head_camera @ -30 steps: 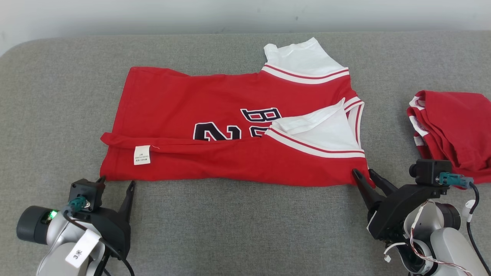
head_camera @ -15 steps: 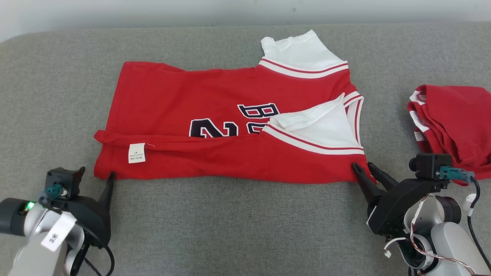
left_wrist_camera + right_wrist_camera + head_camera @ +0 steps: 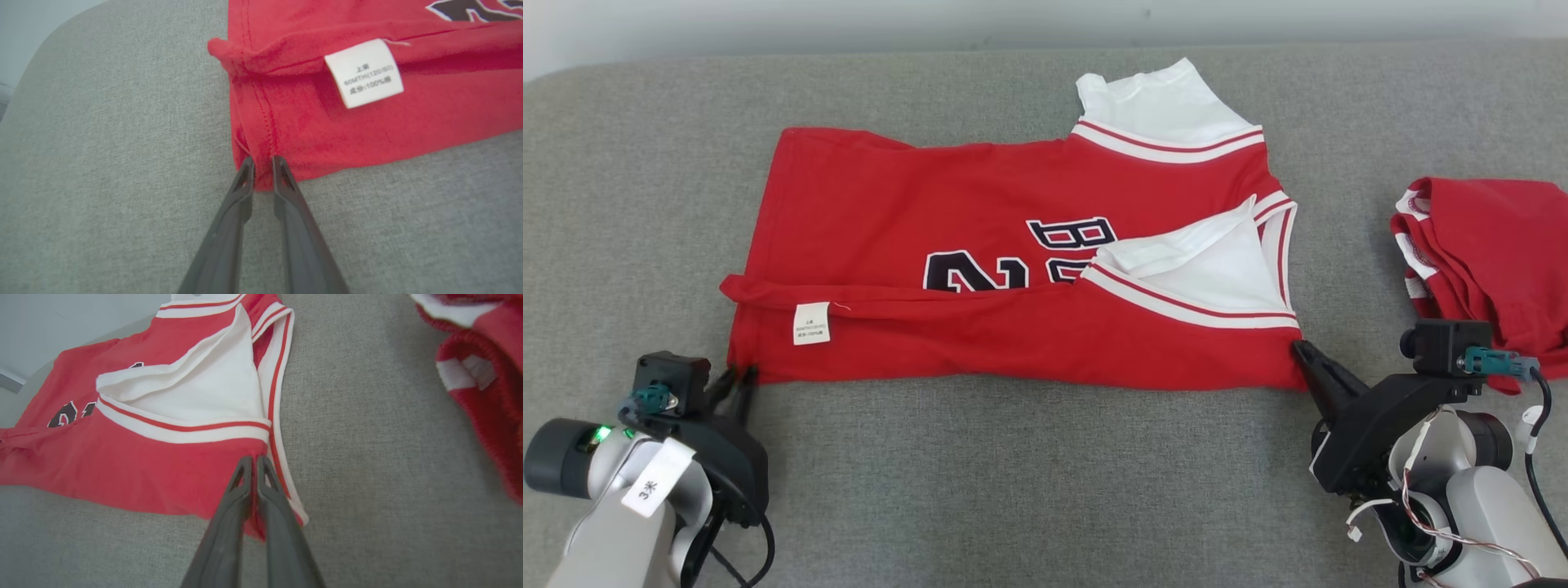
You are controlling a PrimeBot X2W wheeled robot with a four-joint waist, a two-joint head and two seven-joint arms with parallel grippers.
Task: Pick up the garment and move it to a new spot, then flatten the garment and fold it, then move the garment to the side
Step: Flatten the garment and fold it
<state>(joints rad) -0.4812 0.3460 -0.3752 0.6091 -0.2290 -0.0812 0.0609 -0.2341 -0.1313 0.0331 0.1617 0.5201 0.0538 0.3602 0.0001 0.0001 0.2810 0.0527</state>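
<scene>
Shirt: red jersey [image 3: 1013, 245], lies spread out on the grey desk [image 3: 1045, 474], long way across, white sleeves at the right end.
Fold so far: near long edge turned up over the middle, hides part of the dark number; small white tag [image 3: 811, 323] shows on that flap.
Left tool [image 3: 742, 377]: fingers close together, pinches the near left corner of the red jersey at the hem.
Right tool [image 3: 1303, 349]: fingers squeezed together on the near right corner, next to the white and red trim.
Other cloth: red bundle [image 3: 1486, 261], off to the right, apart from the red jersey.
Done, by the look of it: put in its spot, made flat, first fold.
Step now, at a guess: grab both near corners for the next fold.
Left to do: lift the near side up and over, maybe fold once more, then move to the side.
</scene>
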